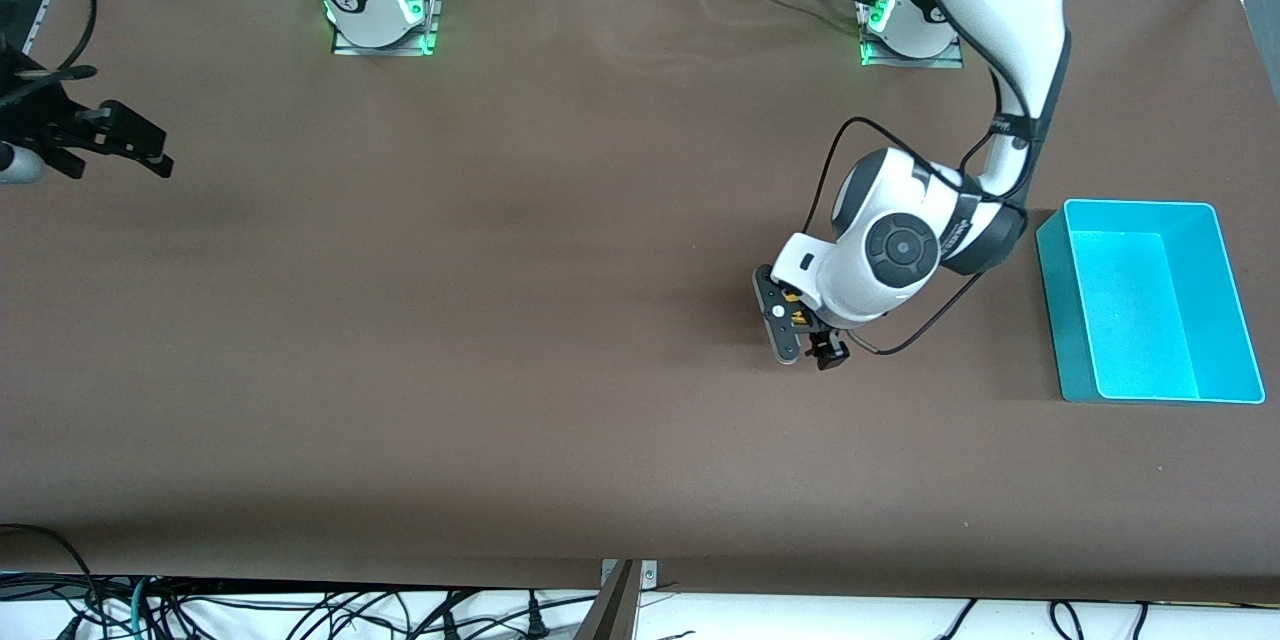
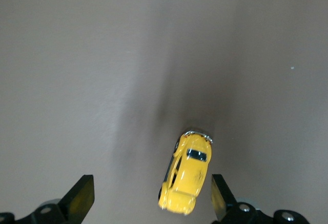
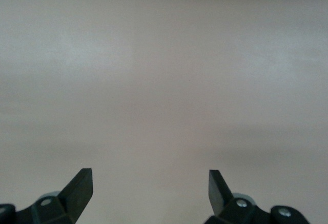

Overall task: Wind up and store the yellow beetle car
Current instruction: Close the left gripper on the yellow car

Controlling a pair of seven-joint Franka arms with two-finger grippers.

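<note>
The yellow beetle car (image 2: 186, 175) is a tiny rounded toy with dark windows, standing on the brown table. In the left wrist view it sits between my left gripper's open fingers (image 2: 150, 185), close to one finger and not touching it. In the front view my left gripper (image 1: 801, 332) is low over the table beside the cyan bin, and only a yellow sliver of the car (image 1: 797, 317) shows under it. My right gripper (image 1: 140, 146) waits open and empty at the right arm's end of the table; its wrist view (image 3: 150, 185) shows only bare table.
The cyan bin (image 1: 1228, 300) stands empty at the left arm's end of the table, beside my left gripper. The brown table surface (image 1: 500, 320) stretches between the two arms. Cables hang below the table's front edge.
</note>
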